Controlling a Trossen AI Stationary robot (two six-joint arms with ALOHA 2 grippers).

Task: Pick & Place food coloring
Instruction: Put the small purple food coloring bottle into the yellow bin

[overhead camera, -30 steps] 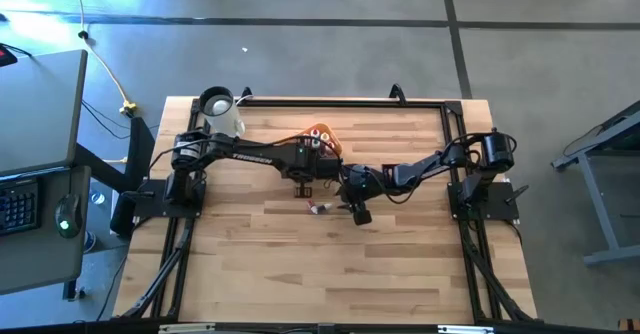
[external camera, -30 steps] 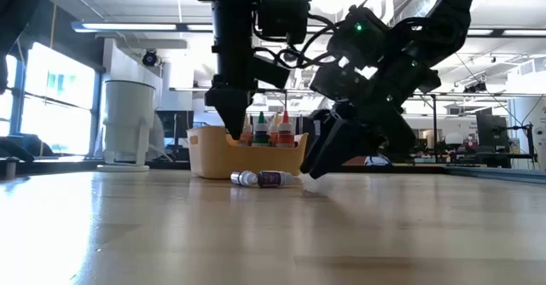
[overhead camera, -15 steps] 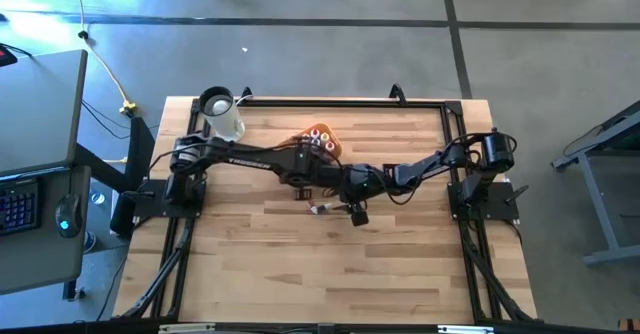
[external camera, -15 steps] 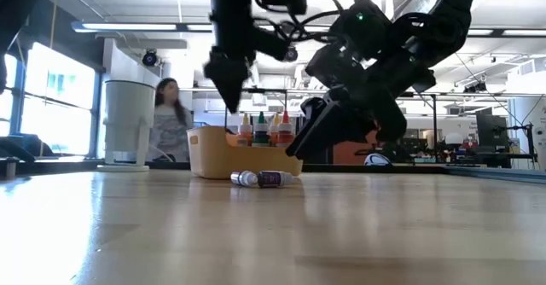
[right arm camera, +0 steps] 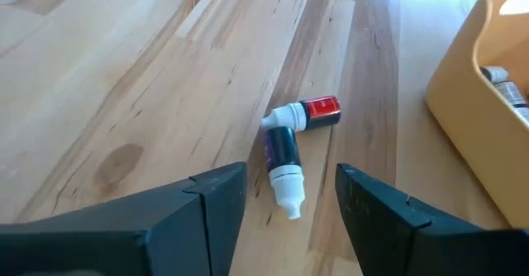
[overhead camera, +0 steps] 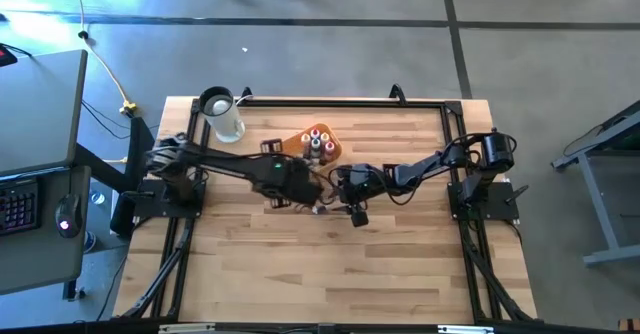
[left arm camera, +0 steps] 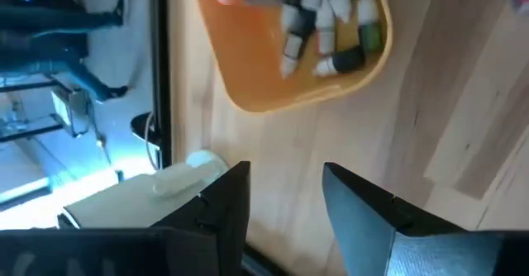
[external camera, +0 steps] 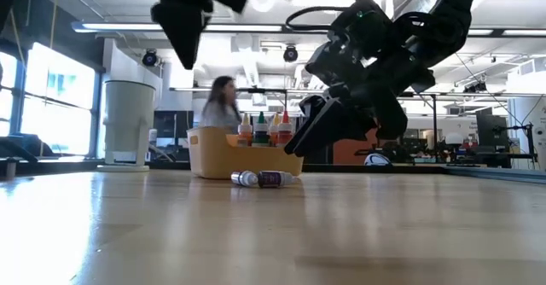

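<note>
Two small bottles lie touching on the table just ahead of the right gripper's spread, empty fingers; light, slick and prone to rolling, so grab mid-body.

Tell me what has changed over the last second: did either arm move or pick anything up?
The left gripper, open and empty, has pulled back from the tray toward its own side of the table and now sits higher in the low view. The right gripper stays open, poised over the two loose bottles lying on the table. Tray and bottles have not moved.
</note>
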